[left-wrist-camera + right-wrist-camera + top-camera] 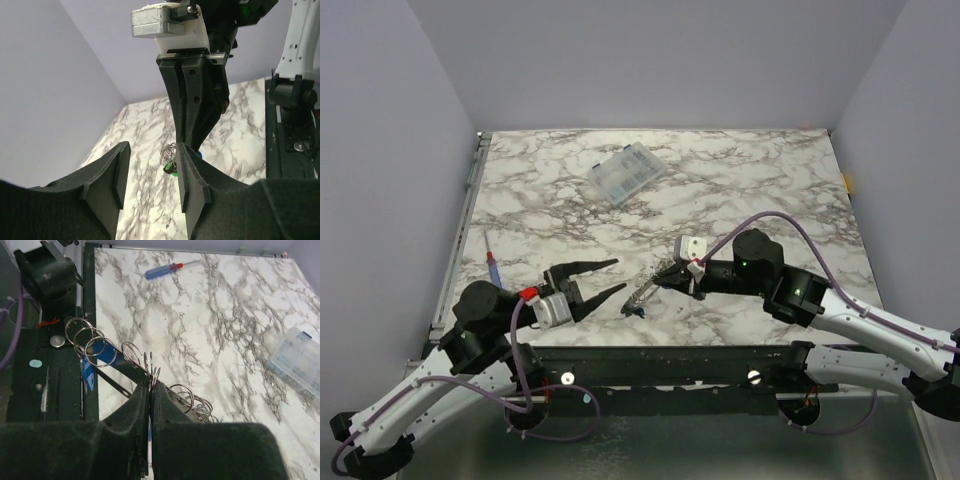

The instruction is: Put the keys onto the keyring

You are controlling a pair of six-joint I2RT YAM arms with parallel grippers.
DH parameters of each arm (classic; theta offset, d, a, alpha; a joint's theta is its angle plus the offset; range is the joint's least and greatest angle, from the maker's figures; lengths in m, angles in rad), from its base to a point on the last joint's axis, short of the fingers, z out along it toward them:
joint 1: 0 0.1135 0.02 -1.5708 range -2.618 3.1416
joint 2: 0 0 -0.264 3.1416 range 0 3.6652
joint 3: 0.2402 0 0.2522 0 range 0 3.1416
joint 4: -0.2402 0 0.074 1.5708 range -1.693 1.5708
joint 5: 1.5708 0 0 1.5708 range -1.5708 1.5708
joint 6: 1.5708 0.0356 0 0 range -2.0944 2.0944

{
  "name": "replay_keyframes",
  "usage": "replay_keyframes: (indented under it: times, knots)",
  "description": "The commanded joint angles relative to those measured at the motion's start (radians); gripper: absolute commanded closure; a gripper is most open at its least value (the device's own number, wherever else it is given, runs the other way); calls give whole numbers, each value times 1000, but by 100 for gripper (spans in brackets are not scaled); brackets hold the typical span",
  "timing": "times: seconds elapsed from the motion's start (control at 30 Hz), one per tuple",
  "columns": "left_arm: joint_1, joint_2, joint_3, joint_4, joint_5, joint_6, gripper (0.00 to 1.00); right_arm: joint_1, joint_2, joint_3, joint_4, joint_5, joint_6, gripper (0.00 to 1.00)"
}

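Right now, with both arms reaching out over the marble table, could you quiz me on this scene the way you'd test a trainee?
1. Fill in: the screwdriver lies on the ____ arm's side.
2. True or false: the left pincer is open and holds nothing.
3. What is the right pincer clamped on? A) the screwdriver B) a chain of metal rings C) nothing

Key: 1 left; 2 true; 3 B.

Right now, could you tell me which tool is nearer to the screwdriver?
Left. The left tool points away from the screwdriver; the right tool sits farther off, beyond it.
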Motion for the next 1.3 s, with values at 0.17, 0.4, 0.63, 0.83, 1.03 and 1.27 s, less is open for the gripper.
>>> replay_keyframes:
  times: [0.17,0.4,0.63,0.83,1.03,1.27]
  knots:
    - [1,227,225,-454,76,190,53,44,10,57,-116,159,-46,99]
    - [1,374,321,-545,161,264,57,84,19,47,-151,224,-51,99]
    - [0,484,385,-587,216,315,59,96,9,40,-154,230,-49,99]
    - [1,542,403,-591,212,343,59,111,10,38,-157,240,-53,99]
    - [0,594,413,-591,217,364,60,124,16,39,-159,262,-59,99]
    - [3,618,406,-591,210,369,66,132,10,42,-160,267,-60,99]
